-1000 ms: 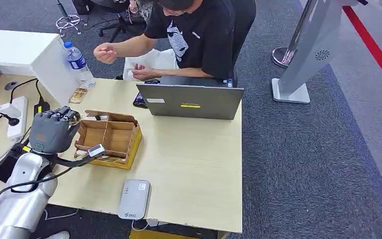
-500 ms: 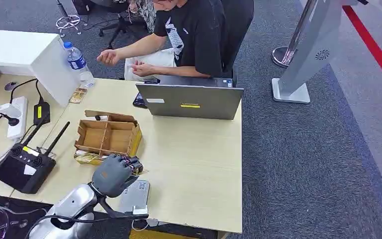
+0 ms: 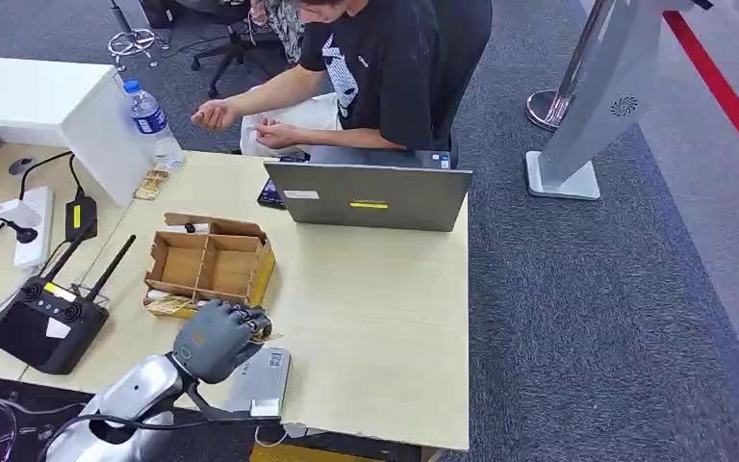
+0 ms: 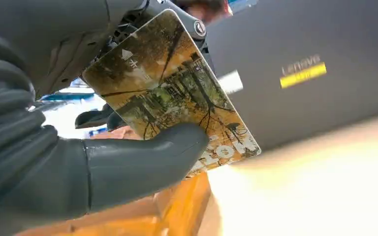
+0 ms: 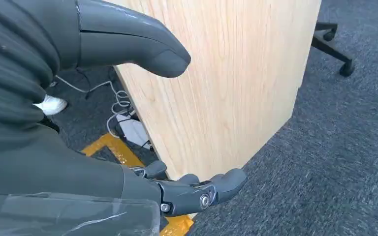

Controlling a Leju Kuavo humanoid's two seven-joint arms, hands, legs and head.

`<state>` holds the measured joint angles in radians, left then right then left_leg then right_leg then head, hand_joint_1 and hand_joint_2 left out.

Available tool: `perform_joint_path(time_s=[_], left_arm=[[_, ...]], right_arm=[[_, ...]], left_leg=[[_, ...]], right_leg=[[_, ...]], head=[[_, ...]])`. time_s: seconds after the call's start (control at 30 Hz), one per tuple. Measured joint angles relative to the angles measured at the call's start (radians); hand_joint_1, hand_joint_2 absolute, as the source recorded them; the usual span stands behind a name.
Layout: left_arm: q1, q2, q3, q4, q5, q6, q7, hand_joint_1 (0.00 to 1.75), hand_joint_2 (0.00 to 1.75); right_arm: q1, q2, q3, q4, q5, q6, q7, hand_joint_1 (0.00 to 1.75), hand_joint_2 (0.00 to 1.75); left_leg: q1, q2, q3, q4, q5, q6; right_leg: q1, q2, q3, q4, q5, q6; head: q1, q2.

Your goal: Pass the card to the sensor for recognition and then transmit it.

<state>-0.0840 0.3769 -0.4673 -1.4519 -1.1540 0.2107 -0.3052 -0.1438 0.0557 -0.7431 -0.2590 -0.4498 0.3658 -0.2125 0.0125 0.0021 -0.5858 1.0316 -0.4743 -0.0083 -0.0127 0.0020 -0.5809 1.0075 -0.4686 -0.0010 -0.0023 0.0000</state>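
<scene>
My left hand [image 3: 218, 337] hovers low over the desk's near edge, just above the grey card sensor [image 3: 262, 385]. It pinches a card printed with autumn trees [image 4: 177, 93] between its thumb [image 4: 142, 162] and fingers, as the left wrist view shows close up. In the head view a sliver of the card [image 3: 266, 335] pokes out beside the fingers. My right hand [image 5: 78, 98] hangs beside the desk's wooden side with fingers apart and nothing in it.
A brown compartment box [image 3: 210, 266] with more cards stands just behind my left hand. A grey laptop [image 3: 369, 195] sits at the desk's far side, with a person [image 3: 366, 67] seated behind it. A black remote controller [image 3: 46, 320], a power strip [image 3: 31, 223] and a water bottle [image 3: 151, 122] lie left.
My left hand left the box's left side a second ago and swung down to the sensor. Over the last half second it barely shifted. The person has leaned a little.
</scene>
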Motion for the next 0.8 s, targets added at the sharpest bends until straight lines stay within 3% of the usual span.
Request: perform_joint_path(time_s=[0.17, 0.8], left_arm=[[0.0, 0.026, -0.003, 0.0, 0.03, -0.055, -0.008, 1.75, 1.75], [0.006, 0.053, -0.013, -0.005, 0.034, -0.064, -0.013, 1.75, 1.75]], right_arm=[[0.0, 0.0, -0.005, 0.0, 0.0, 0.0, 0.0, 0.0, 1.75], [0.001, 0.0, -0.015, 0.0, 0.0, 0.0, 0.0, 0.0, 1.75]], left_leg=[[0.0, 0.0, 0.0, 0.0, 0.0, 0.0], [0.0, 0.0, 0.0, 0.0, 0.0, 0.0]], right_leg=[[0.0, 0.0, 0.0, 0.0, 0.0, 0.0], [0.0, 0.0, 0.0, 0.0, 0.0, 0.0]], head=[[0.0, 0.0], [0.0, 0.0]])
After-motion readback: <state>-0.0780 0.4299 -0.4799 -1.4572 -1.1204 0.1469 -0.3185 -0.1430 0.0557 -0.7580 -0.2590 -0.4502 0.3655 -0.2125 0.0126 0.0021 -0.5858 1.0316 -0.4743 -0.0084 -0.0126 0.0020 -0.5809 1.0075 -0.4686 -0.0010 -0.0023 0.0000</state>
